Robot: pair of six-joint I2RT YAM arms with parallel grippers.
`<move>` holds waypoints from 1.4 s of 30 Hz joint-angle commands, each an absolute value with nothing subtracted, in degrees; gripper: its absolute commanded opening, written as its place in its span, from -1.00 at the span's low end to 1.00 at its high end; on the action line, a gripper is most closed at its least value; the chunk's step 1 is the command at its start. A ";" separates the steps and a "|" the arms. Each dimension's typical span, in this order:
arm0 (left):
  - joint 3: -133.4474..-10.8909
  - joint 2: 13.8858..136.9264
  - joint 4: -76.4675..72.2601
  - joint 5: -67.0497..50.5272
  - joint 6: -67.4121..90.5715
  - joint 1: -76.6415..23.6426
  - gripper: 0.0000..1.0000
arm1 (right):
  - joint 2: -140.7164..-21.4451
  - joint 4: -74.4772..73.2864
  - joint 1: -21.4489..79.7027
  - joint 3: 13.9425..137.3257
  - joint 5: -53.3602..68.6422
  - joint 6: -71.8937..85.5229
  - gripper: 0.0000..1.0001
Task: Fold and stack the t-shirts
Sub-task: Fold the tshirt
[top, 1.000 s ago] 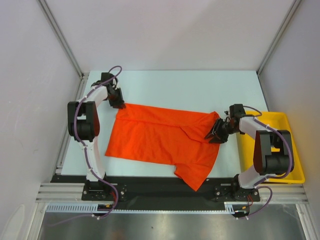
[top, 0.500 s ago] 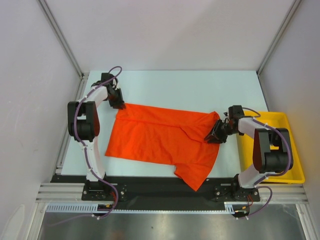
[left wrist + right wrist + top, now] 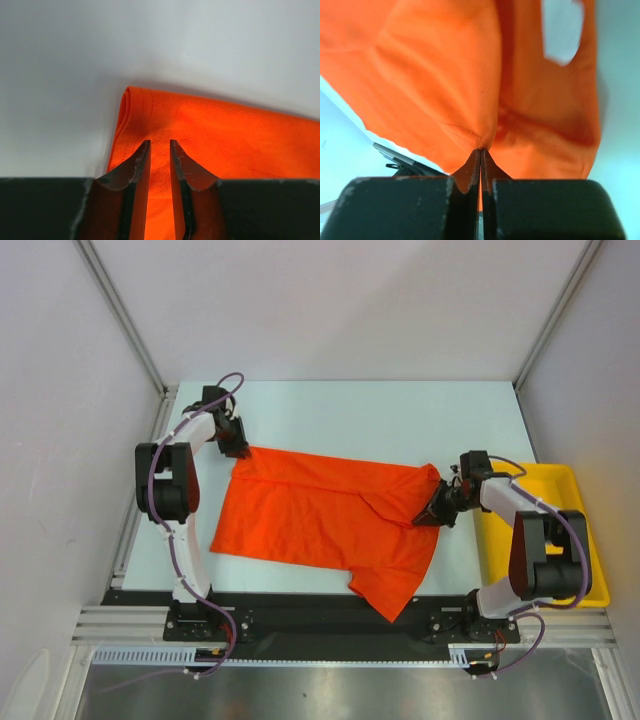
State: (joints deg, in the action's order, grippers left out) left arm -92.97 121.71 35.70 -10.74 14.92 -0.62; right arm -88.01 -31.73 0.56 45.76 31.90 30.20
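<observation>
One t-shirt lies on a pale table between white walls.

t-shirt flat on table, tray at its right

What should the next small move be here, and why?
Probably lift the right gripper slightly: its jaws are shut on the right edge of the t-shirt, and the left gripper is open over the far left corner, so only the right end seems ready to rise.
</observation>
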 commanded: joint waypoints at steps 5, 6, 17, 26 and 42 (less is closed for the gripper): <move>-94.13 120.15 35.33 -10.63 14.33 -1.05 -0.46 | -81.30 -34.63 0.44 42.63 34.80 34.36 -1.00; -94.04 120.15 35.33 -10.72 14.33 -1.05 -0.46 | -81.39 -34.45 0.44 42.63 35.41 34.71 -1.00; -93.69 120.50 35.33 -10.90 13.97 -1.05 -0.46 | -84.71 -34.10 0.44 42.10 37.35 34.99 -1.00; -95.01 119.97 35.60 -10.20 13.62 -1.05 -0.46 | -81.30 -35.53 -5.35 53.86 26.47 30.67 -0.03; -95.10 119.88 35.16 -11.07 14.24 -1.05 -0.46 | -105.48 -45.35 -7.38 82.36 12.66 58.97 0.02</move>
